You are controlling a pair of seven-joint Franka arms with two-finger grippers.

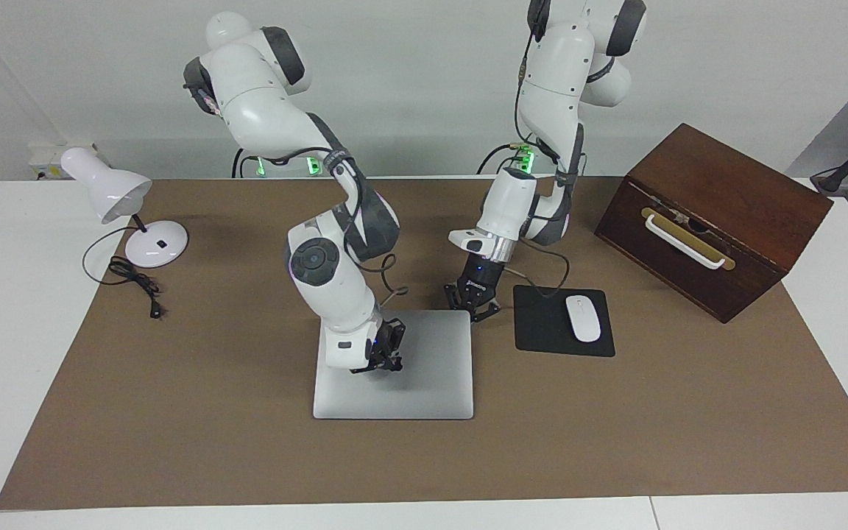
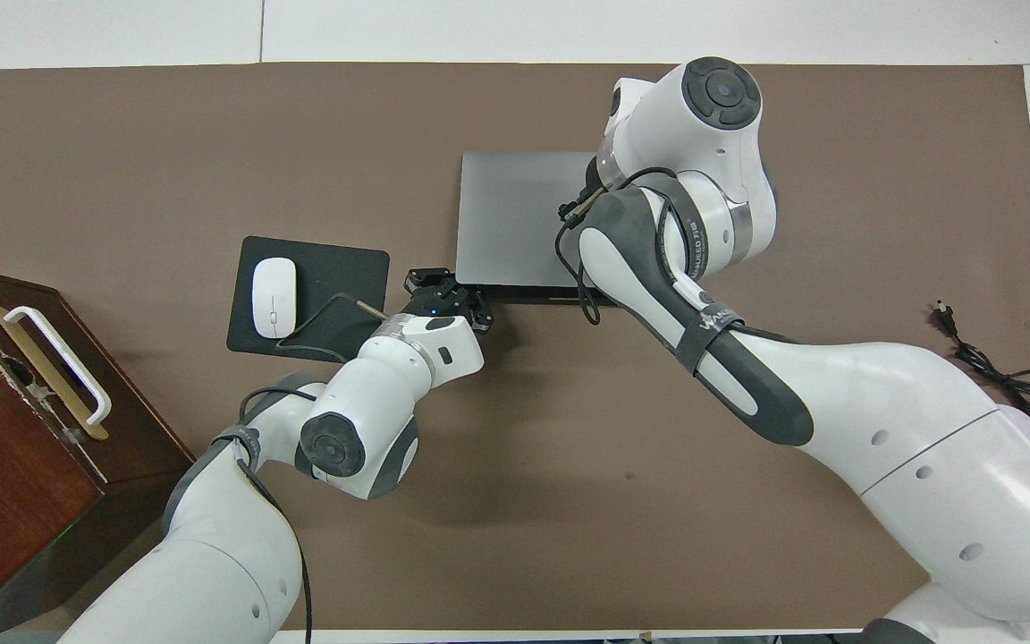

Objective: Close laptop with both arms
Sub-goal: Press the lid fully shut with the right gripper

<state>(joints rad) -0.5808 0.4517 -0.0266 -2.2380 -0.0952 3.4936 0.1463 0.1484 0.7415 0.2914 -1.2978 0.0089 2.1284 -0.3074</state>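
The silver-grey laptop (image 1: 424,375) lies flat on the brown mat with its lid down; it also shows in the overhead view (image 2: 515,224). My right gripper (image 1: 386,355) is low over the lid, toward the right arm's end of it, and its wrist hides the tips. In the overhead view the right forearm covers that part of the lid. My left gripper (image 1: 474,308) sits at the laptop's corner nearest the robots, toward the left arm's end, fingers spread and empty. It also shows in the overhead view (image 2: 445,293).
A black mouse pad (image 1: 542,335) with a white mouse (image 1: 583,318) lies beside the laptop toward the left arm's end. A brown wooden box (image 1: 711,213) stands past it. A white desk lamp (image 1: 111,195) and its cord (image 1: 133,283) are at the right arm's end.
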